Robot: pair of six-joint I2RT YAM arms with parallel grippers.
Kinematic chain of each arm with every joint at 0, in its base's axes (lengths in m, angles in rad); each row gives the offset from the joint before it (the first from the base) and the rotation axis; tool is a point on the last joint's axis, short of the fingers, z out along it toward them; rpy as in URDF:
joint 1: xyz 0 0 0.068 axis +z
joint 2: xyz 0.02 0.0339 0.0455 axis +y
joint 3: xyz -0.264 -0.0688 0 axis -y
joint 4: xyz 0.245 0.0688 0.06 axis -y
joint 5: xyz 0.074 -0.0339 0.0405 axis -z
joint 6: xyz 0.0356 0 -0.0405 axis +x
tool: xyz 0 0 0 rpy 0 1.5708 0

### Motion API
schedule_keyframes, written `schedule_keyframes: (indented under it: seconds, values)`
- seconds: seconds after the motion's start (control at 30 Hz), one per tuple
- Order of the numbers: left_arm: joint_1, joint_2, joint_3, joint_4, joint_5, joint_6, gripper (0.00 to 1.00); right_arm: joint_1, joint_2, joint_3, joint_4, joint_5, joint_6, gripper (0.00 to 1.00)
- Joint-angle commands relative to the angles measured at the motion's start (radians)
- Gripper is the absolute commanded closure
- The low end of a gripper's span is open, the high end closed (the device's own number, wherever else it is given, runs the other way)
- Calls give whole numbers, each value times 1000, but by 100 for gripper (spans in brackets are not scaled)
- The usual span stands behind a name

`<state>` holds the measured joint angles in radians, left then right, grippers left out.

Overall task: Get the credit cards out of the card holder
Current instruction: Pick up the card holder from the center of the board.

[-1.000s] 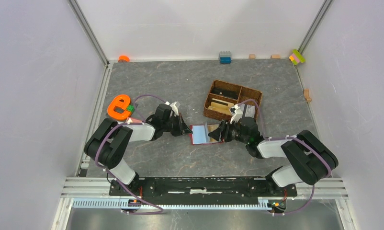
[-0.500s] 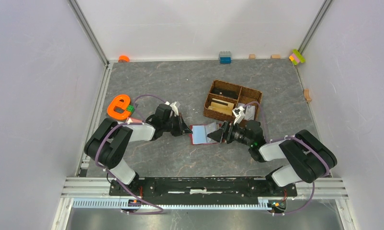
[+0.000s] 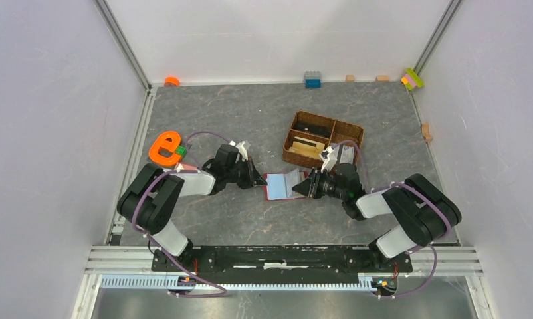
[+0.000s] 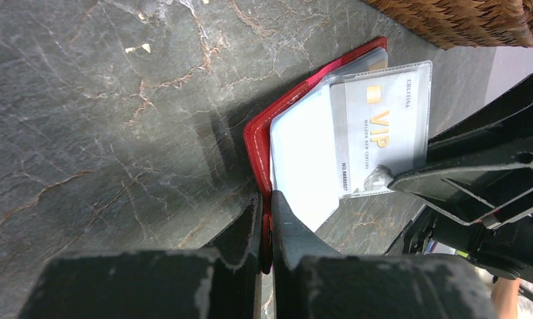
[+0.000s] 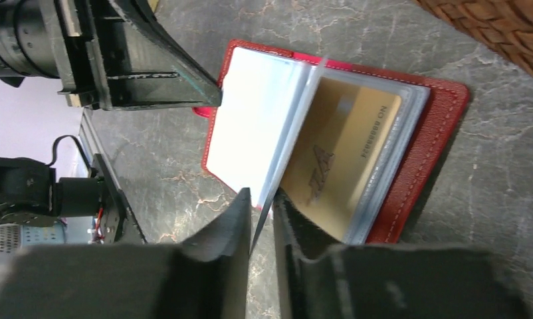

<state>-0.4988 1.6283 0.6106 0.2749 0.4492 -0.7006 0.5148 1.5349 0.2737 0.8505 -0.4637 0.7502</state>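
Observation:
The dark red card holder (image 3: 274, 194) lies open on the table between my two grippers. My left gripper (image 3: 259, 181) is shut on the left edge of its red cover (image 4: 257, 139). My right gripper (image 3: 298, 187) is closing on the corner of a clear sleeve, lifted off the holder, that holds a white-grey VIP card (image 4: 383, 126). In the right wrist view the sleeve edge runs between the fingers of the right gripper (image 5: 262, 199). An orange-tan card (image 5: 343, 159) shows in the sleeve beneath, and a pale blue-white card (image 5: 257, 113) lies on the left page.
The brown wicker compartment basket (image 3: 287, 157) stands just behind the holder and my right gripper. An orange letter-shaped toy (image 3: 164, 147) lies behind my left arm. A blue block (image 3: 312, 79) and small blocks line the back wall.
The right gripper has shifted a little and rolled at the wrist, tipping the lifted sleeve from upright to slanted over the holder. The left gripper has stayed clamped on the cover.

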Motion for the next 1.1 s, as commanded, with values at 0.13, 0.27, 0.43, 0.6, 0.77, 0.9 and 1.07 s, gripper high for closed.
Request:
schedule_keyframes:
  seconds: [0.13, 0.27, 0.43, 0.6, 0.77, 0.9, 1.07]
  values:
    - [6, 9, -2, 75, 44, -22, 55, -9, 38, 33, -24, 23, -19, 90]
    - [5, 69, -1, 152, 117, -72, 49, -9, 57, 40, -25, 8, -20, 94]
    - [5, 144, -24, 350, 227, -174, 52, -8, 59, 39, -22, 6, -17, 95]
    - [15, 148, -48, 453, 262, -221, 55, -9, 48, 31, -11, 8, -11, 97]
    - [25, 98, -81, 481, 243, -216, 36, -10, 18, 19, -18, 30, -17, 97]
    - [22, 73, -79, 431, 222, -176, 23, -10, 29, 8, 40, 2, 2, 97]
    - [20, 127, -56, 426, 239, -185, 35, -10, 37, 10, 49, -8, 8, 98]
